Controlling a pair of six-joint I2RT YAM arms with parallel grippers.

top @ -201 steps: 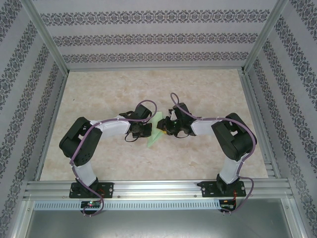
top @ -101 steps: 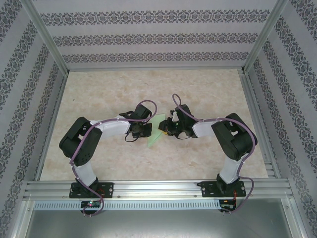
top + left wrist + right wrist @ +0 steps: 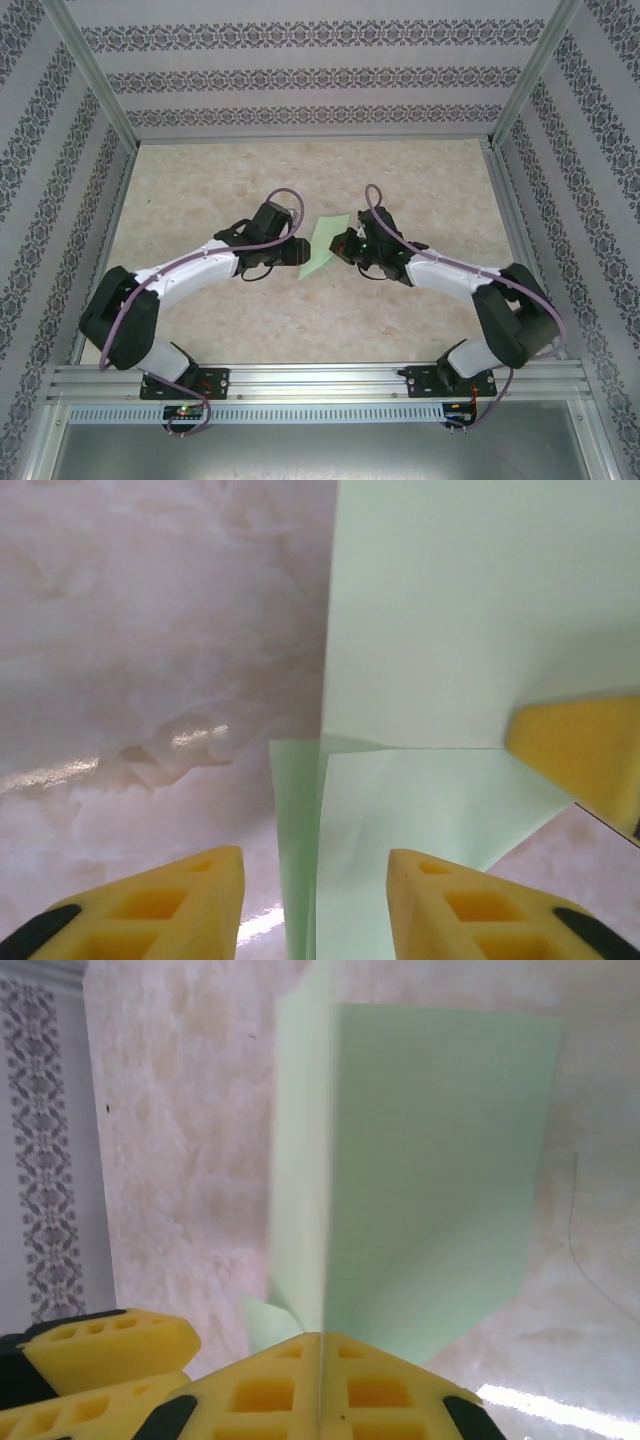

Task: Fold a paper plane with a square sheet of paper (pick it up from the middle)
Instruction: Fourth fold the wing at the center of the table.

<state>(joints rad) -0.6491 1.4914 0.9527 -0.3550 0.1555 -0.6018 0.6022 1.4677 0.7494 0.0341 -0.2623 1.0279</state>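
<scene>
While your right gripper point(image 3: 320, 1350) pinches the pale mint-green, partly folded sheet of paper point(image 3: 321, 253) over the middle of the marbled beige tabletop point(image 3: 200, 190), your left gripper point(image 3: 315, 870) stands spread astride its edge.

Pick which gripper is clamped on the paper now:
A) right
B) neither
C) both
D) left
A: in the right wrist view the right gripper has its fingers pressed together on the edge of the paper, while the left gripper stands open with the sheet loose between its fingers.
</scene>
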